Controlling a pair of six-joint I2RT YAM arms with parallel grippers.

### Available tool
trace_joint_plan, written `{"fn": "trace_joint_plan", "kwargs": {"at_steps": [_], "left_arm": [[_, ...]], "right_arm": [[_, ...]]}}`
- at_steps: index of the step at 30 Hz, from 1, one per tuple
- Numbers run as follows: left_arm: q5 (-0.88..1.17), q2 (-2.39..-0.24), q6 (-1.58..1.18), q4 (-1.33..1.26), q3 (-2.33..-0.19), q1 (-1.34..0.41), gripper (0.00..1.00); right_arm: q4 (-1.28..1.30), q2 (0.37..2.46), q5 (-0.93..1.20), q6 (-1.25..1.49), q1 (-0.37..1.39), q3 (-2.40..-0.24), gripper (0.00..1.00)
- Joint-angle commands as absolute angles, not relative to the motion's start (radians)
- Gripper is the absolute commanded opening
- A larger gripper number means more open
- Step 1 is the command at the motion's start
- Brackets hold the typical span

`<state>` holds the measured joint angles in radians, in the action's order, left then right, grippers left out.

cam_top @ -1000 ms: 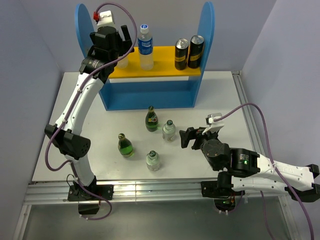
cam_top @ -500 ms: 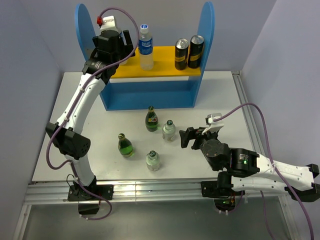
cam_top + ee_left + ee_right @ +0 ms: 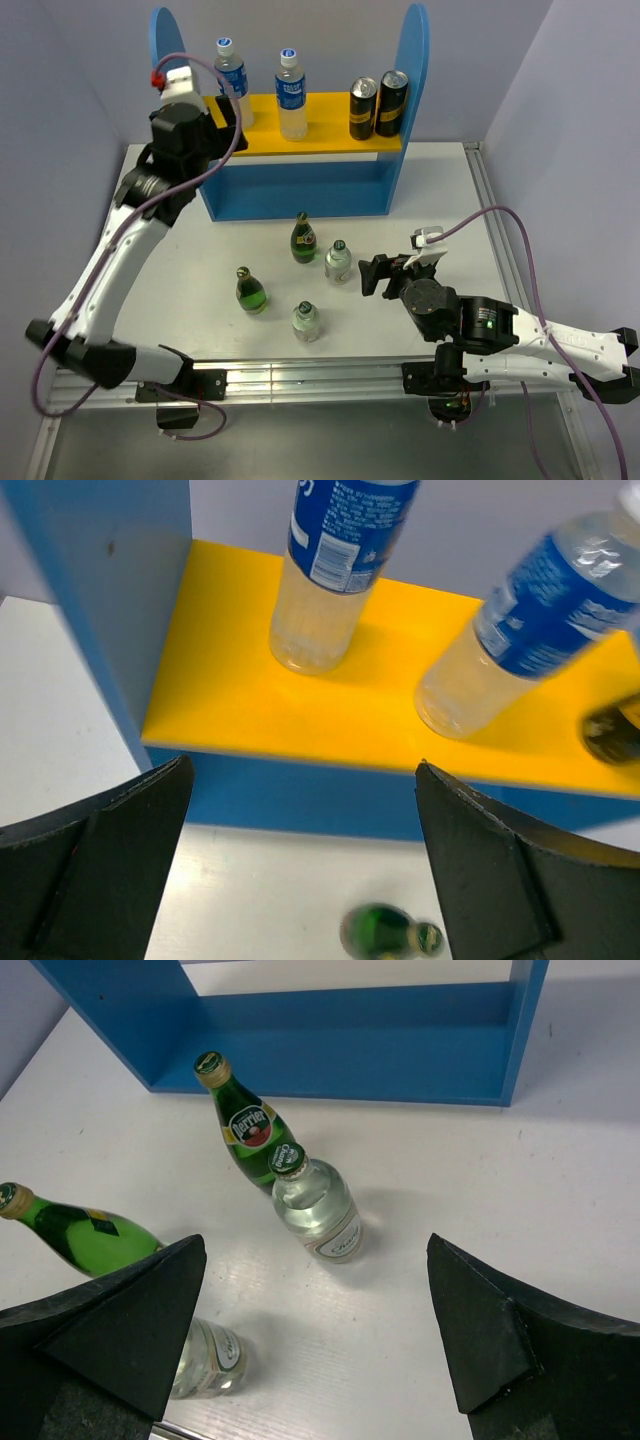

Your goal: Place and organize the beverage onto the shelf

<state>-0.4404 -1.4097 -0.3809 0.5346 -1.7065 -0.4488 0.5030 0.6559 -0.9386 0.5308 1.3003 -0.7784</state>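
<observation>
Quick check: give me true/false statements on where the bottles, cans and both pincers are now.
Two blue-label bottles stand on the yellow upper board. True.
The left pincer holds a bottle. False: it is open and empty.
Two green bottles and two short clear bottles stand on the table. True.
The right pincer is clamped on a short clear bottle. False: it is open, short of the bottle.
The cans stand on the table. False: they are on that board, at its right end.
</observation>
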Motion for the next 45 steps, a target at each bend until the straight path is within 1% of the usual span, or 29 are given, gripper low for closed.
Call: {"fn": "trace_joint_plan", "kwargs": {"at_steps": [1, 4, 8, 11, 13, 14, 15, 17, 18, 20, 22, 27, 34, 38, 45], "left_arm": [[-0.463, -1.26, -0.428, 0.566, -1.608, -0.488, 0.99], [-0.508, -1.146, -0.48, 0.603, -1.508, -0.546, 0.99], [-0.548, -0.997, -0.624, 0.595, -1.241, -0.632, 0.99], [-0.597, -0.905, -0.763, 0.62, -1.077, -0.736, 0.99], [-0.643, -0.844, -0.849, 0.63, -0.972, -0.842, 0.99], [-0.682, -0.827, -0.918, 0.637, -0.942, -0.877, 0.99], [-0.707, -0.809, -0.957, 0.644, -0.916, -0.95, 0.99], [-0.754, -0.776, -1.058, 0.673, -0.864, -1.021, 0.99], [-0.806, -0.77, -1.096, 0.725, -0.856, -1.087, 0.99], [-0.862, -0.778, -1.208, 0.785, -0.85, -1.146, 0.99], [-0.916, -0.807, -1.261, 0.863, -0.857, -1.215, 0.99], [-0.965, -0.891, -1.408, 0.948, -0.858, -1.261, 0.99], [-0.991, -0.96, -1.543, 0.896, -0.763, -1.264, 0.99], [-0.979, -0.982, -1.575, 0.867, -0.716, -1.264, 0.98], [-0.946, -1.061, -1.582, 0.727, -0.621, -1.264, 0.98]], "right_arm": [[0.497, 0.661, -0.974, 0.538, 1.312, -0.778, 0.98], [0.497, 0.661, -0.974, 0.537, 1.312, -0.779, 0.98], [0.497, 0.663, -0.971, 0.534, 1.312, -0.781, 0.98], [0.495, 0.666, -0.968, 0.534, 1.312, -0.781, 0.98], [0.497, 0.666, -0.968, 0.535, 1.312, -0.781, 0.98], [0.494, 0.667, -0.968, 0.532, 1.312, -0.779, 0.98], [0.492, 0.669, -0.968, 0.531, 1.31, -0.778, 0.98], [0.494, 0.673, -0.969, 0.529, 1.312, -0.782, 0.98], [0.497, 0.675, -0.969, 0.532, 1.312, -0.785, 0.98], [0.495, 0.68, -0.968, 0.528, 1.31, -0.784, 0.98], [0.489, 0.683, -0.968, 0.526, 1.312, -0.781, 0.98], [0.494, 0.689, -0.969, 0.532, 1.312, -0.781, 0.98], [0.495, 0.677, -0.966, 0.535, 1.312, -0.778, 0.98], [0.499, 0.675, -0.965, 0.54, 1.312, -0.775, 0.98], [0.495, 0.673, -0.965, 0.546, 1.313, -0.765, 0.98]]}}
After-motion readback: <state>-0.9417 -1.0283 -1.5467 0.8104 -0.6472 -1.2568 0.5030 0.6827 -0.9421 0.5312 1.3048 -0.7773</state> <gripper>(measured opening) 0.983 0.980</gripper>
